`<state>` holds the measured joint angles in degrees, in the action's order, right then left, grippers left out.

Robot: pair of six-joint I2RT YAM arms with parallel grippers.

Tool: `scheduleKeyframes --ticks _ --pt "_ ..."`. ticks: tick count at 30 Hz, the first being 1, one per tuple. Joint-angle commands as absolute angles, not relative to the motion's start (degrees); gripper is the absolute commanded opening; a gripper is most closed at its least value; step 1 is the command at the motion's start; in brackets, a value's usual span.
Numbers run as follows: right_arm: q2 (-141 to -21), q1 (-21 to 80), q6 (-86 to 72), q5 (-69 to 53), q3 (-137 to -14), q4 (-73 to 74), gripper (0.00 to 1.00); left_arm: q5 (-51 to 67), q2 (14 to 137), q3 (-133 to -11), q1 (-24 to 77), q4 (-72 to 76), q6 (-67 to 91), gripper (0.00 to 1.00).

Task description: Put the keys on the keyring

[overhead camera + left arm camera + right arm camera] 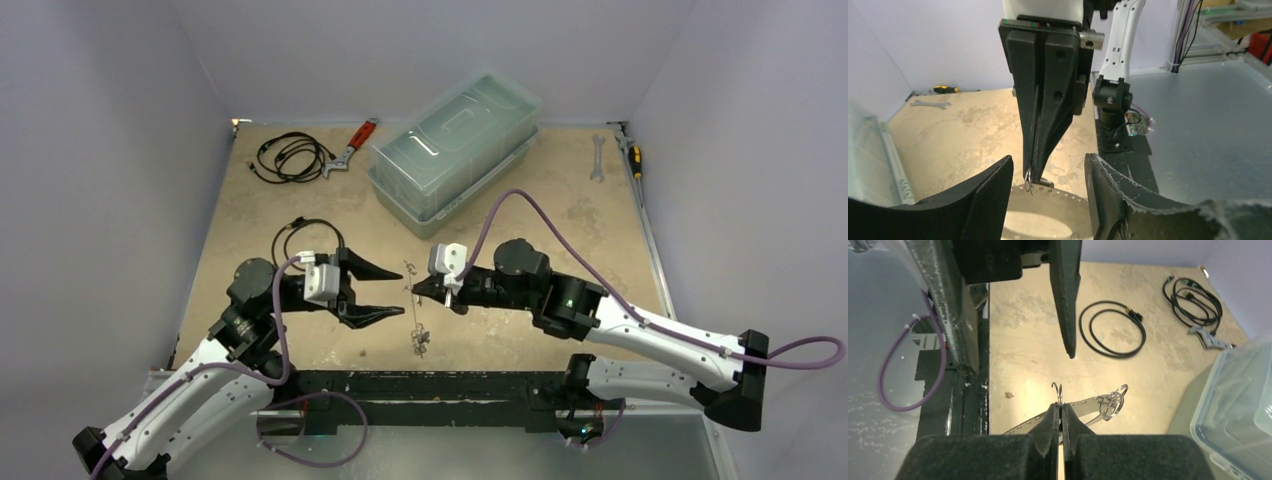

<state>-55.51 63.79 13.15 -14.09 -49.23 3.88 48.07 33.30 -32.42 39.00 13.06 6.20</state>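
Note:
The keyring, a thin grey metal perforated loop (pixel 414 310), lies on the table between the grippers. It also shows in the left wrist view (pixel 1058 197) and the right wrist view (pixel 1088 404). A cluster of small metal rings (pixel 1113 402) sits at its near end, and a smaller one lies at its far end. My right gripper (pixel 413 290) (pixel 1060 407) is shut on a small wire split ring (pixel 1058 390), held just above the loop. No key blade or tag shows in the jaws. My left gripper (pixel 400 294) (pixel 1049 165) is open and empty, its fingers (pixel 988 195) flanking the right gripper's tip.
A clear lidded plastic box (pixel 455 150) stands at the back. Black cable coils (pixel 293 157) (pixel 305 235) lie to the left, with a red-handled wrench (pixel 352 148) beside the far one. A spanner (pixel 597 158) and a screwdriver (pixel 632 155) lie at the back right.

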Motion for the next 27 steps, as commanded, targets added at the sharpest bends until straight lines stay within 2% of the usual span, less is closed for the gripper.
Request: scheduleKeyframes --ticks 1,5,9,27 --pt "-56.91 63.81 13.54 -8.11 -59.27 16.04 0.00 46.43 33.21 -37.59 38.72 3.45 -3.36 0.53" --pt "-59.08 63.96 13.76 -7.75 -63.77 24.11 0.00 46.33 34.23 -38.58 38.69 -2.07 -8.37 0.52" --pt "-60.37 64.53 14.12 -9.22 -65.79 27.91 0.00 46.51 36.84 -39.46 38.68 -4.57 -10.48 0.45" --pt "-63.03 65.92 15.20 -11.28 -66.45 28.01 0.00 51.06 44.66 -39.49 39.38 -3.04 -8.18 0.34"
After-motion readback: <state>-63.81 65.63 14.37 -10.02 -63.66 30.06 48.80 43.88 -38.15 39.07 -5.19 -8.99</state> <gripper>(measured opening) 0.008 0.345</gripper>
